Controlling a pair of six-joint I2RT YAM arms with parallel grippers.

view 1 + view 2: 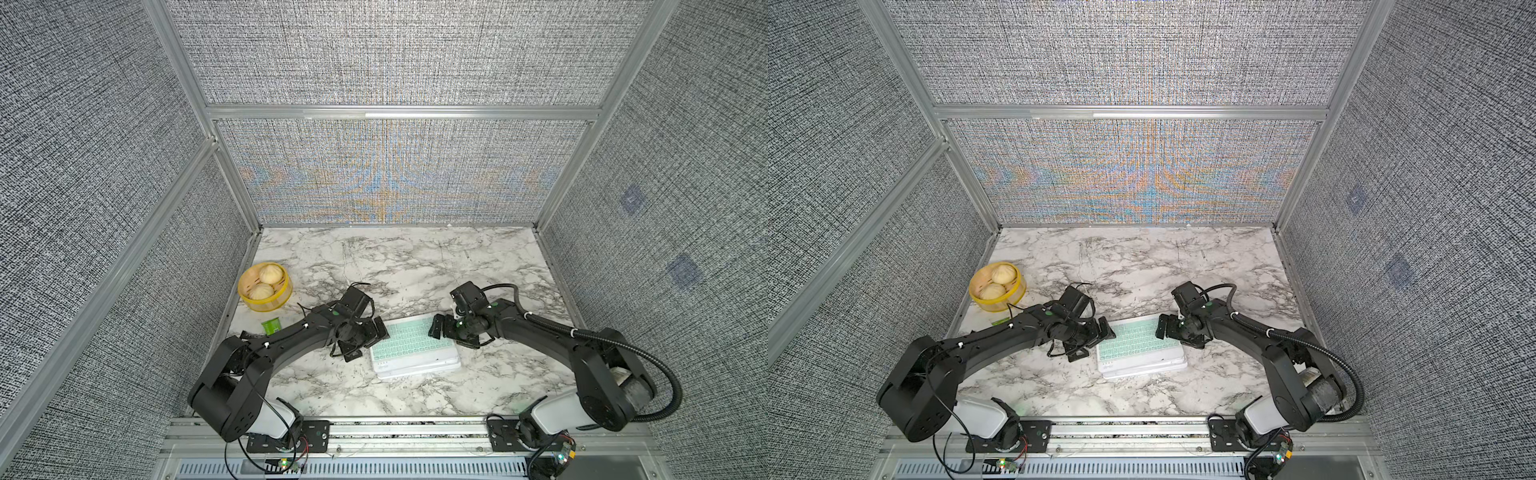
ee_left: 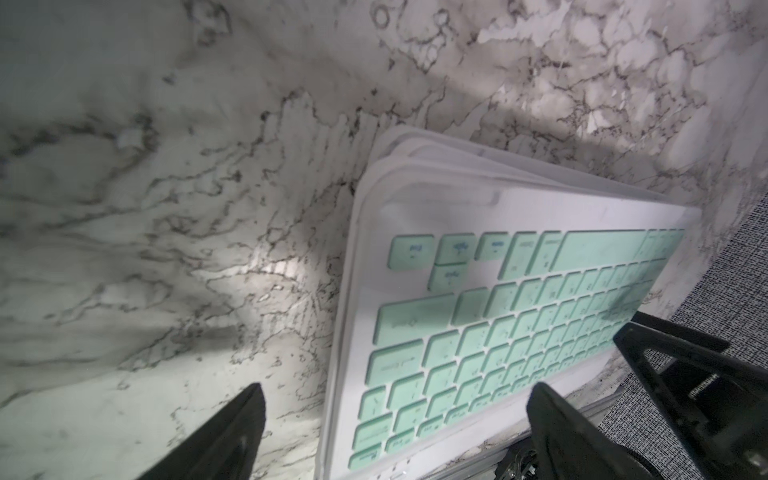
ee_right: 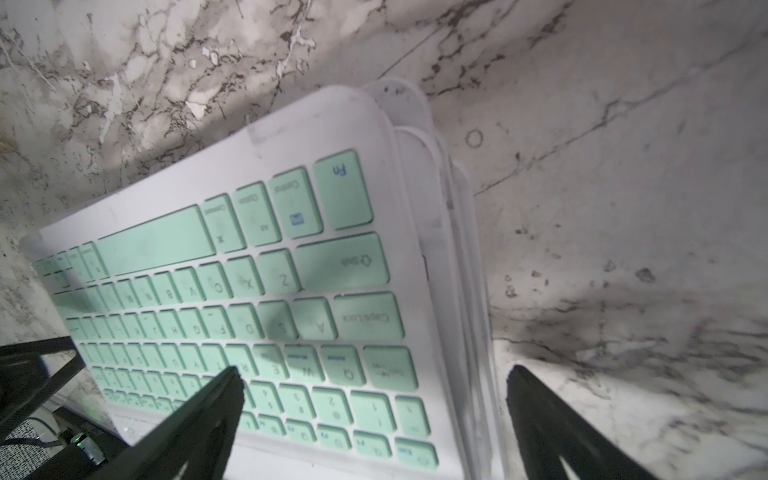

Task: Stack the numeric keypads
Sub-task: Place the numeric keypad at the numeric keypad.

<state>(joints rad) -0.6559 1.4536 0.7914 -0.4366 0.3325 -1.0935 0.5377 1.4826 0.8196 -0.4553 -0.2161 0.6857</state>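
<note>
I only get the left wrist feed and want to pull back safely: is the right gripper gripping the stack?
Observer: No. The right gripper is open. One finger is over the stack, the other is past its end, over the table.
Operator: What else is on the table?
Observer: A yellow steamer with two buns sits at its far left. A green packet lies just in front of it.
Operator: Any keypads off the stack?
Observer: None shows in either top view, though the arms hide some of the table.
</note>
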